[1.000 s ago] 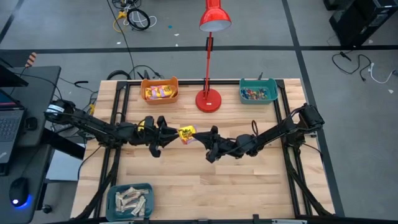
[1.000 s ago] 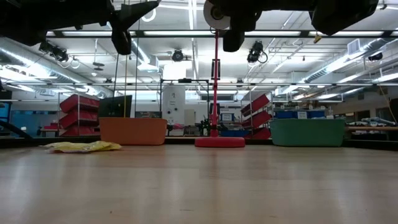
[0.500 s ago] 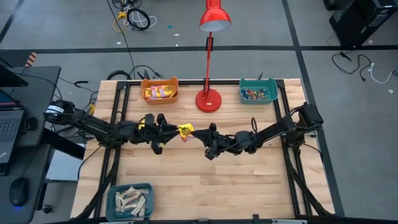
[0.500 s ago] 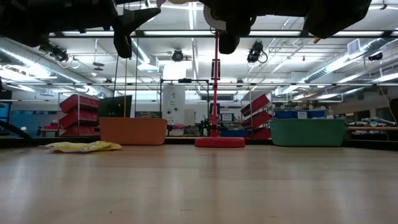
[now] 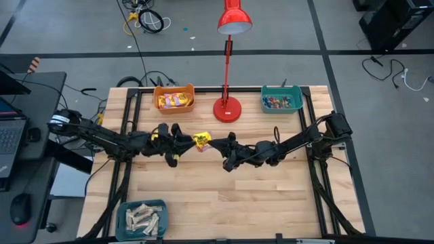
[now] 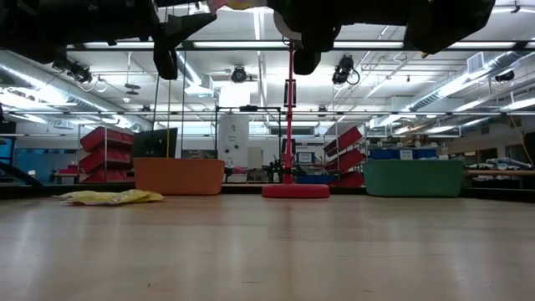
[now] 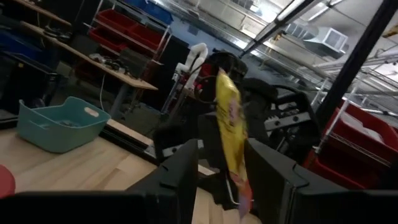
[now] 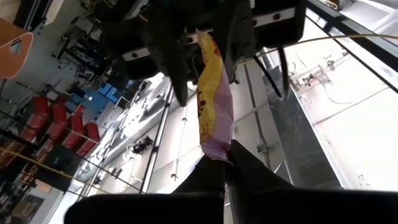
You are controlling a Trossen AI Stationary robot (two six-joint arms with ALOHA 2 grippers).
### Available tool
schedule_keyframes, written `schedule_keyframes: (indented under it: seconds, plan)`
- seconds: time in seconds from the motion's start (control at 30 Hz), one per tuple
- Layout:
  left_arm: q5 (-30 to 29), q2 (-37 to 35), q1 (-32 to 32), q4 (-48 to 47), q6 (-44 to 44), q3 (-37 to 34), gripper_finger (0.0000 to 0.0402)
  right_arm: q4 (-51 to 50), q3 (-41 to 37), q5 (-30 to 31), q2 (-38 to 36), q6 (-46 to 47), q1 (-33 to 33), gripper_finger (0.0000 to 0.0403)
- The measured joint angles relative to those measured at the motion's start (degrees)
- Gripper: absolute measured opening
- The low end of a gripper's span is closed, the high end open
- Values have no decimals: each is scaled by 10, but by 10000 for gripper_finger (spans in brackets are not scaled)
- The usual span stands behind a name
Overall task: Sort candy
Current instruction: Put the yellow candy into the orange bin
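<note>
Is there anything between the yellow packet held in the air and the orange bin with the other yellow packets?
Nothing visible blocks it. The yellow packet hangs between both end effectors; the orange bin lies behind, and the red lamp stands aside.

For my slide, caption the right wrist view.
Right gripper shut on a yellow crinkled candy packet, offered between the left gripper's open jaws.

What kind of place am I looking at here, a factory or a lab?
Most likely a robotics lab or workshop. Two robot arms work at a wooden table holding sorting bins, red storage bins line racks in the room behind, and cables lie loose on the floor.
</note>
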Motion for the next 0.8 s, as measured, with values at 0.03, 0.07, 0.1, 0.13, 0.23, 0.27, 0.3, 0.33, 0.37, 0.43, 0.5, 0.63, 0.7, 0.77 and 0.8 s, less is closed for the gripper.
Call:
schedule_keyframes:
  seconds: [0.03,0.07,0.1,0.13,0.23,0.27,0.3,0.33,0.37,0.43,0.5,0.63,0.7,0.77,0.8]
  plan:
    - [-1,0,1,0,0,0,134,0,0,0,0,0,0,0]
    - [0,0,3,0,0,0,134,0,0,0,0,0,-1,0]
    - [3,0,4,0,0,0,133,0,0,0,0,0,-3,0]
    - [4,0,4,0,0,1,133,0,0,0,0,0,-4,0]
    - [-1,0,4,-4,11,12,133,0,0,-13,0,4,-9,0]
    - [-1,0,4,-5,13,15,133,0,0,-18,0,7,-10,0]
    - [-2,0,4,-6,13,18,133,0,0,-21,0,7,-12,0]
    - [-1,0,4,-7,14,20,133,0,0,-21,0,7,-13,0]
    - [-1,0,4,-7,16,23,133,0,0,-21,0,7,-14,0]
    - [1,0,4,-8,21,26,133,0,0,-21,0,7,-16,0]
    - [1,0,4,-14,23,27,133,1,0,-19,0,8,-17,0]
    - [-12,0,4,-33,24,27,133,1,0,-18,0,9,-18,0]
    - [-26,0,4,-41,24,27,133,2,0,-17,0,9,-18,0]
    - [-28,0,4,-40,25,27,133,5,0,-17,0,9,-18,0]
    - [-29,0,4,-40,28,27,132,5,0,-17,0,9,-18,0]
